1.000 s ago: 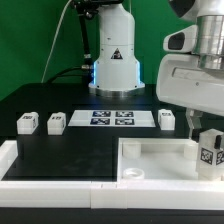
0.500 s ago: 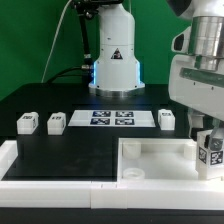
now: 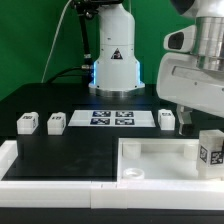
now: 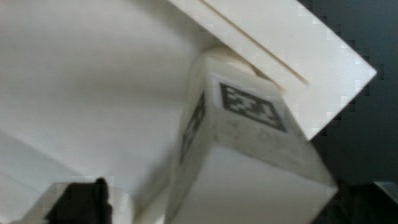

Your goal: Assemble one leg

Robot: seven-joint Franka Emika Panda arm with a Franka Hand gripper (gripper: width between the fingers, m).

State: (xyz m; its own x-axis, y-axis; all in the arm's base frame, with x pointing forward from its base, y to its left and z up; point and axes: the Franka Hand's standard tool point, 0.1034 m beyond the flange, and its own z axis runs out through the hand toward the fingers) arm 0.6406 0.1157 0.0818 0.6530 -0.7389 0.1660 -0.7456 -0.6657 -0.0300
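Observation:
A leg (image 3: 210, 150), a small white cuboid with a black-and-white tag, stands upright on the near right corner of the flat white tabletop (image 3: 155, 160). My gripper (image 3: 192, 124) hangs just above it, a little toward the exterior view's left. In the wrist view the leg (image 4: 249, 120) fills the space between my two dark fingertips (image 4: 80, 200), with a gap showing beside one finger. The gripper (image 4: 231, 205) is open around the leg's top. Three more legs lie on the black table: two at the left (image 3: 27, 122) (image 3: 56, 122) and one at the right (image 3: 166, 119).
The marker board (image 3: 112, 119) lies at the table's middle back, in front of the robot base (image 3: 113, 65). A white raised frame (image 3: 50, 168) runs along the front and left edges beside the tabletop.
The gripper opened wider and shifted slightly toward the exterior view's left. The leg stays standing on the tabletop corner.

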